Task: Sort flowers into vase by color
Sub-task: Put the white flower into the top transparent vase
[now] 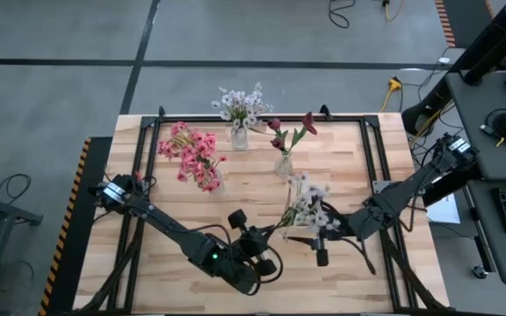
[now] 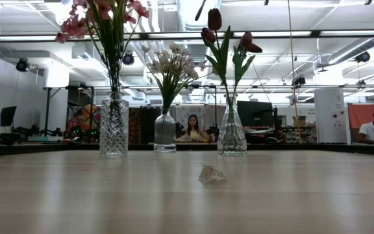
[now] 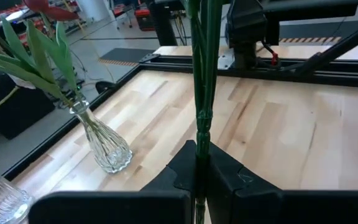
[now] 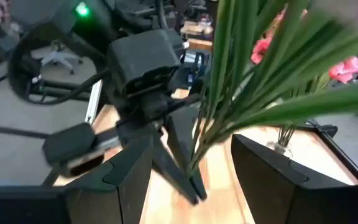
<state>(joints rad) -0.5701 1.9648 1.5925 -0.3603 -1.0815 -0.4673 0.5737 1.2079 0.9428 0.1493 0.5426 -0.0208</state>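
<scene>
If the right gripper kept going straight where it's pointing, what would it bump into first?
Probably the green stalks of the white-lilac flower bunch, already between the open right gripper fingers. Just beyond is the left gripper, shut on those stalks; depth is unclear.

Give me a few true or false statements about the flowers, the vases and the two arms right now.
1. The left gripper is shut on a green stem. True.
2. The right gripper has its fingers clamped shut. False: they stand apart on either side of the white flower bunch.
3. Three glass vases hold flowers. True: pink flowers, white flowers and dark red tulips.
4. The pink flowers lie flat on the table. False: they stand in a vase.
</scene>
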